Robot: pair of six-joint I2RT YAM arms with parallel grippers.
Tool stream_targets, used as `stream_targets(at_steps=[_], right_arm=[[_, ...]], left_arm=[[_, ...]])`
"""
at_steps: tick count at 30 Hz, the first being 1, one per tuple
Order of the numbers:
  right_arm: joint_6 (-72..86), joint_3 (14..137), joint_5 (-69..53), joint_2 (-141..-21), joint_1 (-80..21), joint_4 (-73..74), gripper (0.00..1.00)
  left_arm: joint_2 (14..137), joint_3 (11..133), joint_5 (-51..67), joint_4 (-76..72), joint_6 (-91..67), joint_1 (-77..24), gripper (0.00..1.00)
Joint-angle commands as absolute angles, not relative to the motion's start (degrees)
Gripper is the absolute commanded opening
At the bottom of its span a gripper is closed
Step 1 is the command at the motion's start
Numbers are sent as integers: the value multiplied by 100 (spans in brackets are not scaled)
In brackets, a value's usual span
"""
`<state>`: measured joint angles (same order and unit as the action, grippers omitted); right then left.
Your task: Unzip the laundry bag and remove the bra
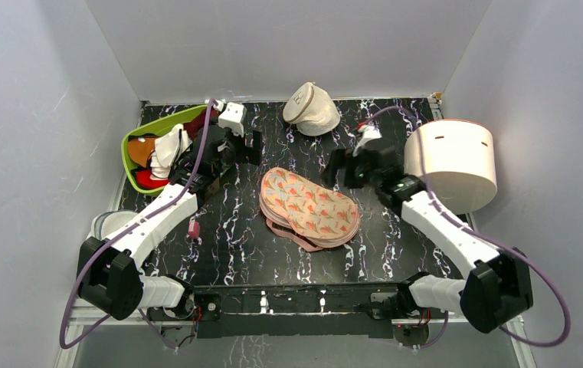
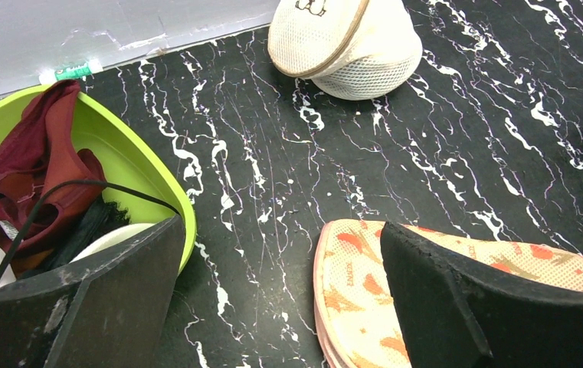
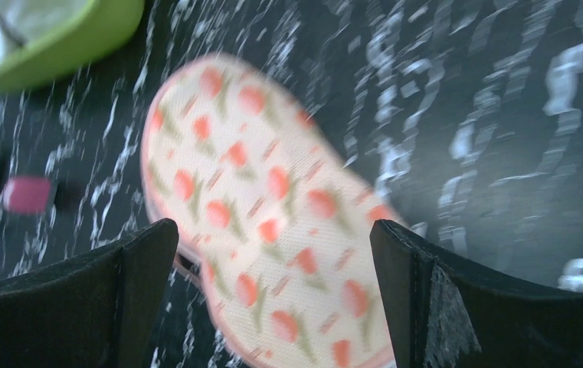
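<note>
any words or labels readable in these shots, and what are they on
Nothing is legible.
Cream pouch: dark mark on its round label, cut off, unreadable.
Laundry bag: tiny words among the motifs, too small.
Green sticker by the wall: too small.

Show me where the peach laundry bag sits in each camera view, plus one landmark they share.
Top external: laundry bag mid-frame.
Left wrist: it lies bottom right, cut off by the edge.
Right wrist: it is central, blurred.
Shared landmark: green bin, left of the bag in all three.
</note>
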<state>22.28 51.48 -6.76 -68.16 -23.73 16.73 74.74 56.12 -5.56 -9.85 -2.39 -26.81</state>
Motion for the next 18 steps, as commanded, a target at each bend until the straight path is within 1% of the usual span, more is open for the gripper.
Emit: stream_targets(at_steps=[1, 4, 6, 9, 10, 11, 13, 18], right_arm=[[1790, 5620, -623, -5951, -1288, 1806, 98], [1633, 5793, -481, -5426, -911, 1844, 98], [1575, 5925, -315, -5158, -839, 1871, 98], [1430, 6100, -239, -4844, -818, 1925, 98], [1321, 6159, -281, -4770, -821, 1936, 98], [1224, 6225, -296, -4696, -826, 1971, 98], [1065, 6330, -264, -4594, -876, 2053, 98], [945, 6489, 410, -4544, -1110, 2108, 98]], left_arm=[[7341, 5575, -768, -1141, 14, -2678, 98], [7077, 5442, -982, -1333, 130, -2571, 98], [6851, 5357, -985, -1459, 8, -2288, 98], [6468, 5334, -389, -1226, -742, -1237, 98], [6340, 5428, -649, -979, -853, -998, 98], [6280, 5634, -1076, -442, -669, -955, 98], [6120, 6107, -1374, 42, -305, -934, 98], [5256, 6393, -1072, 34, -118, -983, 98]])
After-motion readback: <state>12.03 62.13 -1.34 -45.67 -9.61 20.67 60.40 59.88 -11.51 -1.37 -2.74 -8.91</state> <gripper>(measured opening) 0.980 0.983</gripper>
